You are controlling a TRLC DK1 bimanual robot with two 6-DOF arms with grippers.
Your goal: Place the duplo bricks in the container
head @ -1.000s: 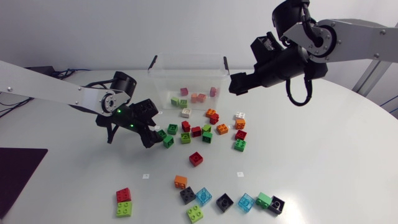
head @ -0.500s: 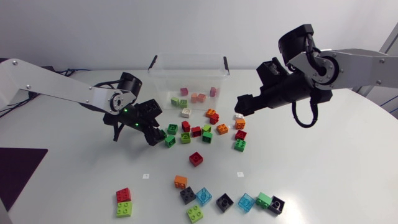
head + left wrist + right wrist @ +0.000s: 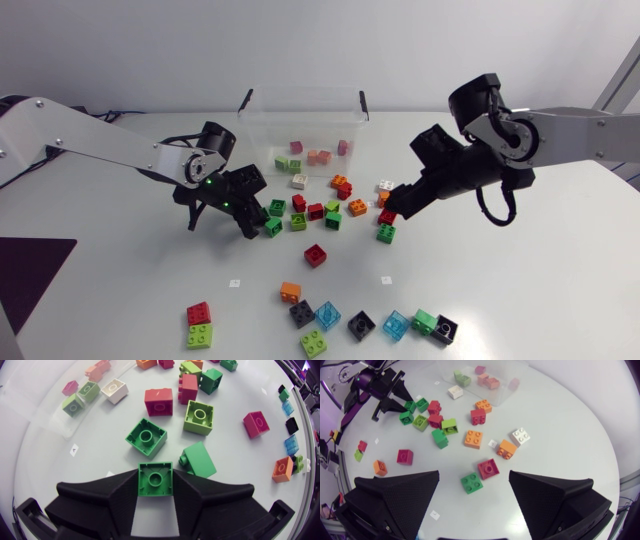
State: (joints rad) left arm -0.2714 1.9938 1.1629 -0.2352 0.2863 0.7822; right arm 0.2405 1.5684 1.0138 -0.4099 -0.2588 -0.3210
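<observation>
The clear container [image 3: 255, 130] stands at the back middle with a few pink, salmon and green bricks [image 3: 318, 156] in it. In front of it lies a cluster of duplo bricks [image 3: 316, 211]. My left gripper [image 3: 256, 221] is at the cluster's left edge, shut on a green brick [image 3: 155, 479] resting on the table. Ahead of that brick lie two more green bricks [image 3: 146, 437]. My right gripper [image 3: 392, 206] hangs open over the cluster's right side, above a red brick [image 3: 488, 468] and a green brick [image 3: 471, 483].
Several loose bricks lie along the table's front: a red and lime pair [image 3: 198, 323], an orange one [image 3: 290, 291], then black, blue and green ones [image 3: 395, 324]. A dark mat [image 3: 30, 270] covers the front left corner.
The left gripper's fingers have closed onto the green brick. My right arm has swung down and slightly right, from above the container's right side to low over the cluster's right.
</observation>
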